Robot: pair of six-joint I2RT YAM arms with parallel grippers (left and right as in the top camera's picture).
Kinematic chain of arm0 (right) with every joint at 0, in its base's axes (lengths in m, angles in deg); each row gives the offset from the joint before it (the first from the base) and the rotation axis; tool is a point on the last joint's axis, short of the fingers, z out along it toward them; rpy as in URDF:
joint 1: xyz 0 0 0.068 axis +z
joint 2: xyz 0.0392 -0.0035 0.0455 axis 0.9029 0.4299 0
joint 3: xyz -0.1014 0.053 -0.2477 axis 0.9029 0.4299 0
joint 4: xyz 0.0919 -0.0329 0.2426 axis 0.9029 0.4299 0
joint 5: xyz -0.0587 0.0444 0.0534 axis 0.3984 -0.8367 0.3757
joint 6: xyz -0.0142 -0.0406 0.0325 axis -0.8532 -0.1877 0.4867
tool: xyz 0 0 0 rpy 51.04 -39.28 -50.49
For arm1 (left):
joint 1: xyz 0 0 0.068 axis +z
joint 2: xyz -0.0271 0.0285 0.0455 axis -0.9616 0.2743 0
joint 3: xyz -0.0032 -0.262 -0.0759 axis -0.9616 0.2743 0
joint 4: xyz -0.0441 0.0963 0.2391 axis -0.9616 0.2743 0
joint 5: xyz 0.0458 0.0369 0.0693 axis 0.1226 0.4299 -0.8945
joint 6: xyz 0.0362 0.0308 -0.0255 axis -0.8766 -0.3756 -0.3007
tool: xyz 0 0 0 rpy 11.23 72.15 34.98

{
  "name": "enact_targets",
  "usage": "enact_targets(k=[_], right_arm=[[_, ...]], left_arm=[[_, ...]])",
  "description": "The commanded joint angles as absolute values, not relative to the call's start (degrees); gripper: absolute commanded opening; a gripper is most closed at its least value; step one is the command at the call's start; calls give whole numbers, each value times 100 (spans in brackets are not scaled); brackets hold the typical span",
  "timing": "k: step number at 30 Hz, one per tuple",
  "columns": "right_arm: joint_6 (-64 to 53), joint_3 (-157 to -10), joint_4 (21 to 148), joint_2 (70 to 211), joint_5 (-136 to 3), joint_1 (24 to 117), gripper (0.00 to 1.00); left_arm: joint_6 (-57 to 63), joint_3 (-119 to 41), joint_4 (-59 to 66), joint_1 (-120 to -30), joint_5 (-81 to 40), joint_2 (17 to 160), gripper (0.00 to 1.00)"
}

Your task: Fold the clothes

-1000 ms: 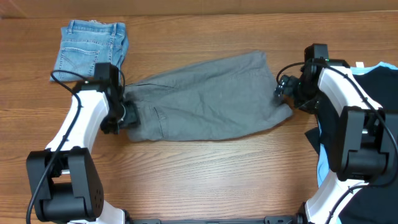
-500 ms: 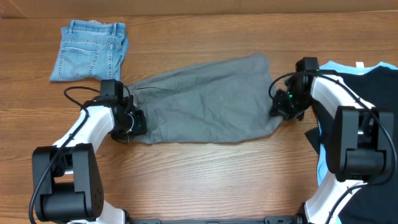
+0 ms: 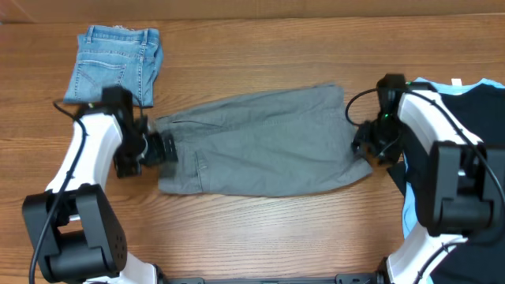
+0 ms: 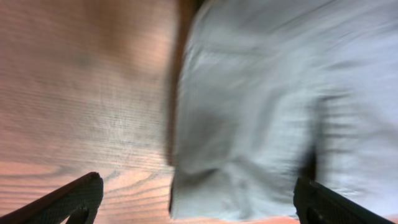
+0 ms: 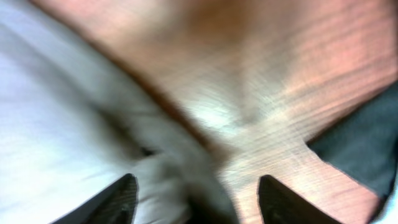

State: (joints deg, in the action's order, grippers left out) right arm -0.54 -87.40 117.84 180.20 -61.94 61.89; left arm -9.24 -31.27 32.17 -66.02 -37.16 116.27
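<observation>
In the overhead view, the grey shorts (image 3: 260, 142) are seen laid flat across the middle of the wooden table (image 3: 260, 237). The left gripper (image 3: 162, 147) is placed at their left end and the right gripper (image 3: 367, 146) at their right end. In the blurred left wrist view the left fingers are shown spread wide over the grey cloth, nothing pinched. In the right wrist view, also blurred, the right fingers are held apart above the cloth's edge and bare wood. Folded blue denim shorts (image 3: 114, 63) are seen at the far left, curved pocket stitching visible. A black tee (image 3: 485, 134) is piled over a light-blue garment (image 3: 409, 213) at the right edge.
</observation>
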Motion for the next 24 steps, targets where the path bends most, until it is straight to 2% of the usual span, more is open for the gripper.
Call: enact_targets(k=[1,3,4,5,6,7,8,11,12,15,16,24], right_arm=[[-964,-9156,11581,17316,-7499,6197,41],[-861,-9156,11432,17215,-8165,6261,13],[-859,-9153,11404,17217,-8299,6291,8],[-861,-9129,11367,17228,-8408,6352,4],[-854,-9079,11321,17244,-8417,6422,4],[-857,-9020,11266,17257,-8412,6499,4],[-857,-8917,11179,17279,-8417,6621,4],[-889,-8500,10822,17303,-8417,7019,4],[-909,-8386,10720,17305,-8417,7115,4],[-968,-7870,10206,17305,-8366,7480,4],[-964,-7685,10025,17305,-8336,7574,4],[-328,-6447,9533,17305,-7754,7819,4]], left_arm=[[-1320,-3842,3370,-6699,-3121,11633,100],[-1403,-4052,3219,-6745,-2361,11633,100],[-1503,-4069,3107,-6771,-1911,11633,99],[-1685,-4065,2981,-6817,-1384,11633,92],[-1829,-4058,2900,-6867,-1067,11638,89],[-1927,-4041,2832,-6941,-975,11649,97],[-1982,-4004,2762,-7072,-1146,11657,100],[-1995,-3820,2506,-7468,-1906,11699,100],[-2024,-3748,2406,-7599,-2112,11716,84],[-1877,-3567,1991,-7988,-2975,11856,19],[-1746,-3519,1796,-8100,-3303,11939,4],[-1178,-3477,782,-8342,-4813,12993,4]])
